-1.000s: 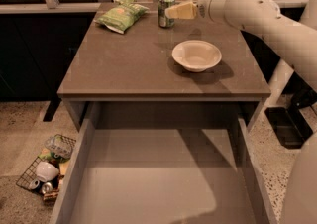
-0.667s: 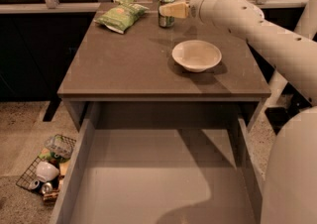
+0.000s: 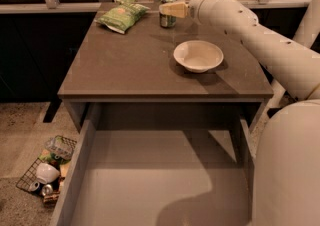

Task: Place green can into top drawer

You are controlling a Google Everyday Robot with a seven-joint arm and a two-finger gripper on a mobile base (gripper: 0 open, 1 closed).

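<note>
My gripper [image 3: 170,10] is at the green can [image 3: 166,20], behind the white bowl [image 3: 198,55]; whether it grips, I cannot tell. In front of the white bowl the top drawer [image 3: 150,180] is open.

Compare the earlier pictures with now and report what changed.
The gripper moved left over the far side of the table and now sits right at the green can. Whether it grips the can, I cannot tell. The can, chip bag, white bowl and open top drawer stayed put.
</note>
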